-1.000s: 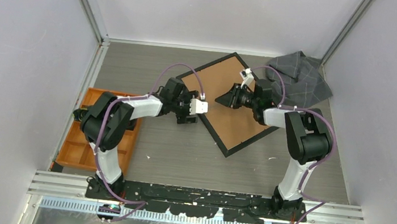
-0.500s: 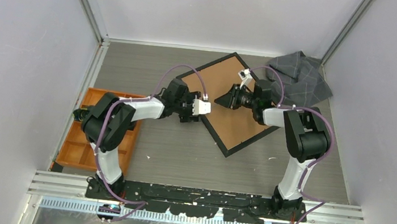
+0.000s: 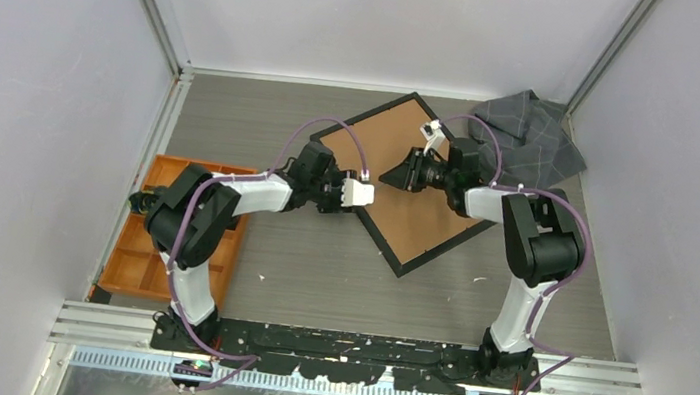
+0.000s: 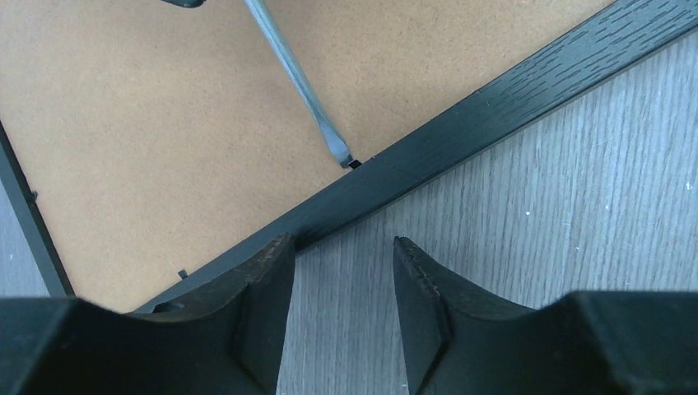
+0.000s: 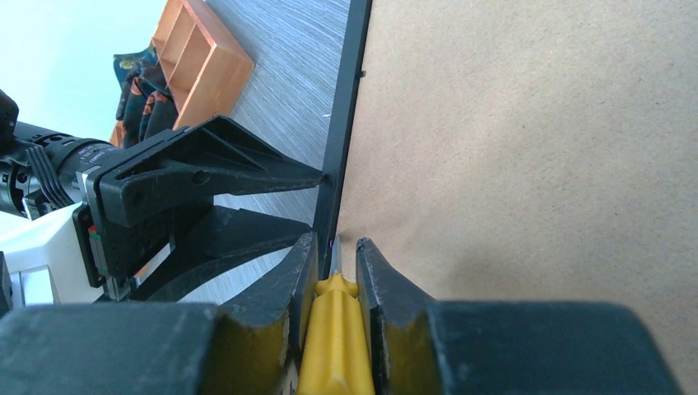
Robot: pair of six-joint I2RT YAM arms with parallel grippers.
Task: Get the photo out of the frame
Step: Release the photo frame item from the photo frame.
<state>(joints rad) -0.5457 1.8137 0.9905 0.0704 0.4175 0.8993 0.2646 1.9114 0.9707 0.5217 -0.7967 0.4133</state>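
Note:
The frame lies face down on the table, its brown board back up inside a thin black border. The photo is hidden under the board. My right gripper is shut on a yellow-handled screwdriver. It holds the screwdriver low over the board, and the steel shaft has its tip at a small tab by the border. My left gripper is open at the frame's near-left border. One fingertip is on the border and the other is over the table. It shows in the top view.
An orange compartment tray sits at the left, also in the right wrist view. A crumpled grey cloth lies at the back right beside the frame's far corner. Walls enclose the table on three sides.
My left gripper has edged a little forward to the frame's border. My right gripper with the screwdriver has stayed almost still.

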